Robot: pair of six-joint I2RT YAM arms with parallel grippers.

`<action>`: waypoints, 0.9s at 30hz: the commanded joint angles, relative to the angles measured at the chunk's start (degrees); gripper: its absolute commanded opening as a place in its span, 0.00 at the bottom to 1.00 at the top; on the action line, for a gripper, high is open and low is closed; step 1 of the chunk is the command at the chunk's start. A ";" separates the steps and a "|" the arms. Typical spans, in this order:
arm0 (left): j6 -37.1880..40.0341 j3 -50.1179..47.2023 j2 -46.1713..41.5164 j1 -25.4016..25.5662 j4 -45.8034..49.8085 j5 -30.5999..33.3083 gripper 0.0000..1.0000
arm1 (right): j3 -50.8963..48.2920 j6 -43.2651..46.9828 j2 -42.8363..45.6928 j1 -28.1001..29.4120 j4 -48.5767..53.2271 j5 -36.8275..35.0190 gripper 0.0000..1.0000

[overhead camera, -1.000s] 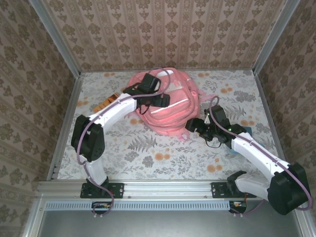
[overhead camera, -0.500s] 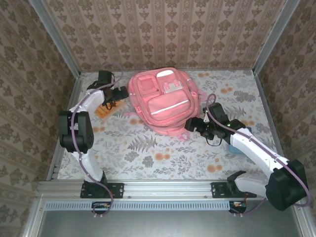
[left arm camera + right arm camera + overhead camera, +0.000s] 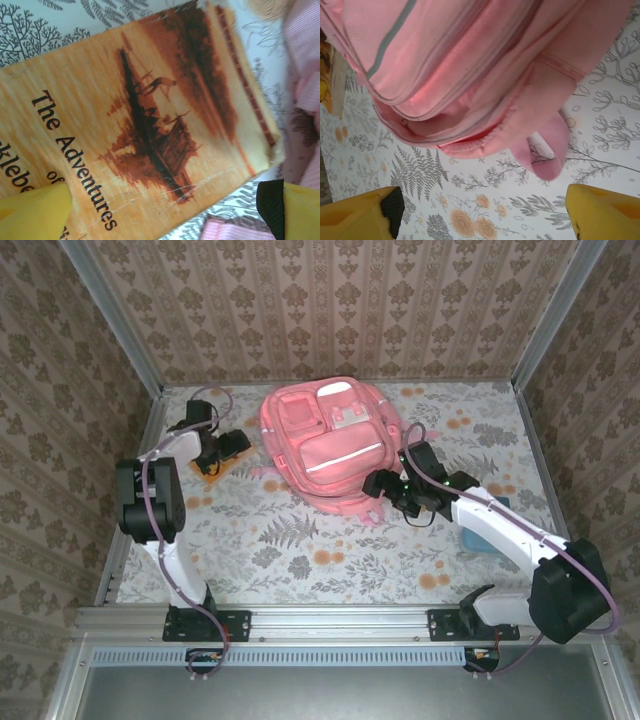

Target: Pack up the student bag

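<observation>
Nearest, the right gripper (image 3: 380, 485), jaws wide and empty, faces the near edge of the student bag (image 3: 325, 440), lying flat beyond centre, soft and floppy, so probably best gripped at its strap loop (image 3: 545, 150); far left, the left gripper (image 3: 222, 447) stands fully open, empty, over a paperback (image 3: 150, 125).

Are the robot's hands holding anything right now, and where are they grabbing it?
Nothing is held. The left gripper is open above the orange book; the right gripper is open beside the pink bag.
</observation>
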State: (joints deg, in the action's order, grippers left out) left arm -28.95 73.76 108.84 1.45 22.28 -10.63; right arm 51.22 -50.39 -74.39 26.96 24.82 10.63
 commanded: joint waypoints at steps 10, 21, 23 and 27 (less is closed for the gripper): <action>-10.15 -19.51 -11.15 6.10 -0.64 -8.60 0.98 | 2.29 -2.64 -0.38 4.00 3.24 -4.69 0.84; -28.77 -34.33 -27.45 30.62 -2.21 -0.64 0.99 | -2.63 -2.54 6.91 5.90 7.78 -6.32 0.83; -31.84 -35.60 -28.30 34.80 -4.30 -1.45 0.99 | -2.88 -2.05 7.73 6.00 8.65 -6.83 0.84; -28.32 -30.85 -30.30 37.04 2.48 -0.97 0.98 | -2.71 0.67 7.99 6.68 8.52 -6.16 0.83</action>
State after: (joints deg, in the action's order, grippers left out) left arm -55.75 41.08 79.40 38.09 16.56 -12.21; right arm 49.01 -52.21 -67.31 32.77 31.55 5.28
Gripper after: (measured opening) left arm 0.984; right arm 0.831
